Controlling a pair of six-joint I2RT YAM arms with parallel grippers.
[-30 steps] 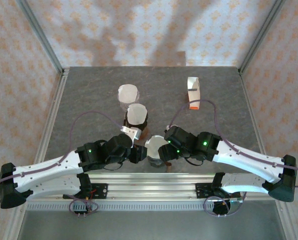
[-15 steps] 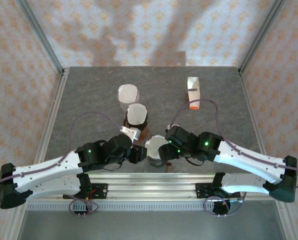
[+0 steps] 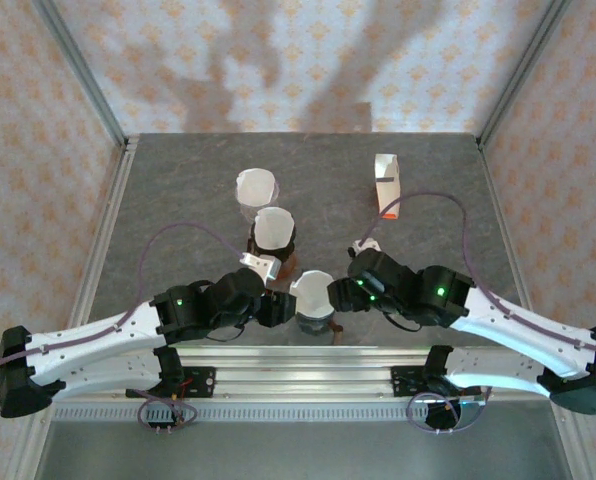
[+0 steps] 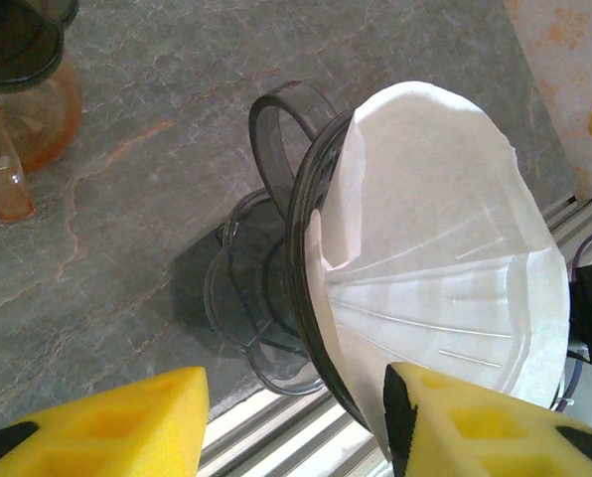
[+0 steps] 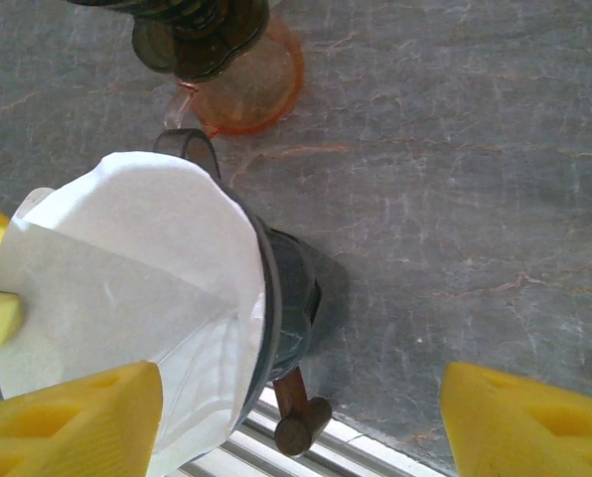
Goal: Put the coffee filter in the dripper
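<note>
The white paper coffee filter (image 3: pixel 312 291) sits opened inside the dark clear dripper (image 3: pixel 316 322), near the table's front edge between both arms. In the left wrist view the filter (image 4: pixel 445 258) fills the dripper (image 4: pixel 301 258). My left gripper (image 4: pixel 296 427) is open; its right finger lies against the filter's lower edge and its left finger stands well clear. From above, that gripper (image 3: pixel 281 308) is just left of the dripper. My right gripper (image 3: pixel 340 296) is open beside the dripper's right side. In its wrist view the filter (image 5: pixel 127 268) and dripper (image 5: pixel 288 298) lie by its left finger.
An orange glass carafe (image 3: pixel 278 262) carrying another white filter stands just behind the dripper. A white round piece (image 3: pixel 256 186) lies farther back. A white box with an orange end (image 3: pixel 385 185) is at the back right. The metal rail (image 3: pixel 298 360) runs along the front.
My left gripper's jaws have spread wider. My right arm has drawn back to the right, away from the dripper. The filter stays in the dripper.
</note>
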